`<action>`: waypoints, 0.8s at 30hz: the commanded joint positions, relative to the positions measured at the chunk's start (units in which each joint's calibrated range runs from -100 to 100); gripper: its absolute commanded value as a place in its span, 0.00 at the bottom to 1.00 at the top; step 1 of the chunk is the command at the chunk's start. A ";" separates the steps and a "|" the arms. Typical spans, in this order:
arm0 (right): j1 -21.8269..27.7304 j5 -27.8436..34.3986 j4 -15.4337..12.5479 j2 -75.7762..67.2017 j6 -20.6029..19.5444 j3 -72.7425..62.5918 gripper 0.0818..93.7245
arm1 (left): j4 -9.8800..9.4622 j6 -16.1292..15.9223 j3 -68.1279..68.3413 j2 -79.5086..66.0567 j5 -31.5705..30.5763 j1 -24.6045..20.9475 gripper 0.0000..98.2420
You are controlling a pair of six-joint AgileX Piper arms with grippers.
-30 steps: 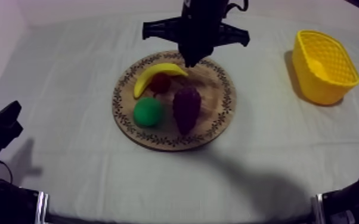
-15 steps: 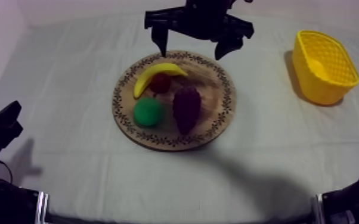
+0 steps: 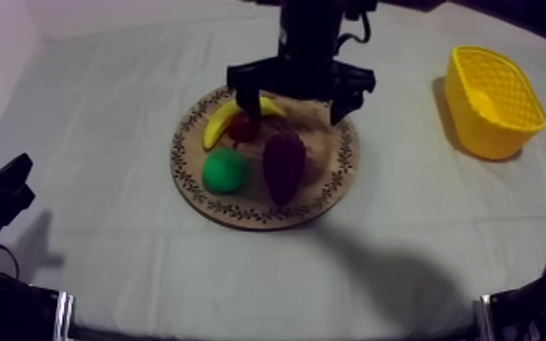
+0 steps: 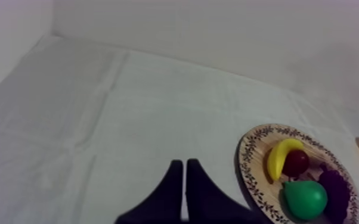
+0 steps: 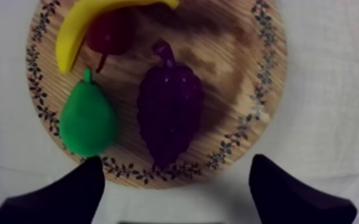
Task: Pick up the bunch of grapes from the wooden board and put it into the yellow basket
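While right end effector (image 3: 295, 111) hovers spread, pear (image 5: 87, 122) flanks bunch of grapes (image 5: 170, 113).

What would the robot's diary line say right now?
right gripper: open, above wooden board | bunch of grapes: on board, ungrasped | left gripper: shut | yellow basket: beside board

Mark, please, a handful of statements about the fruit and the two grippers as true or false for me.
1. The bunch of grapes lies on the wooden board. True.
2. The right gripper is shut on the grapes. False: the right gripper is open above the board, holding nothing.
3. The pear is in the yellow basket. False: the pear lies on the board beside the grapes; the yellow basket stands apart from the board.
4. The left gripper is shut on nothing. True.
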 commanded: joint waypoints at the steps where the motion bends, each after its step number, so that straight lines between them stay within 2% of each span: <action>1: 0.20 -2.00 -0.24 1.89 0.27 0.88 0.99 | 0.00 0.00 -0.01 0.00 0.00 -0.01 0.00; 12: 1.34 -10.96 -2.85 11.52 2.01 0.82 0.97 | 0.00 0.00 -0.01 0.00 0.00 -0.01 0.00; 20: 1.59 -11.41 -4.67 16.52 2.65 -1.52 0.95 | 0.00 0.00 -0.01 0.00 0.00 -0.01 0.00; 22: 1.51 -11.20 -5.13 17.40 2.76 -1.82 0.92 | 0.00 0.00 -0.01 0.00 0.00 -0.01 0.00; 24: 1.42 -10.88 -5.47 18.19 2.81 -2.09 0.84 | 0.00 0.00 -0.01 0.00 0.00 -0.01 0.00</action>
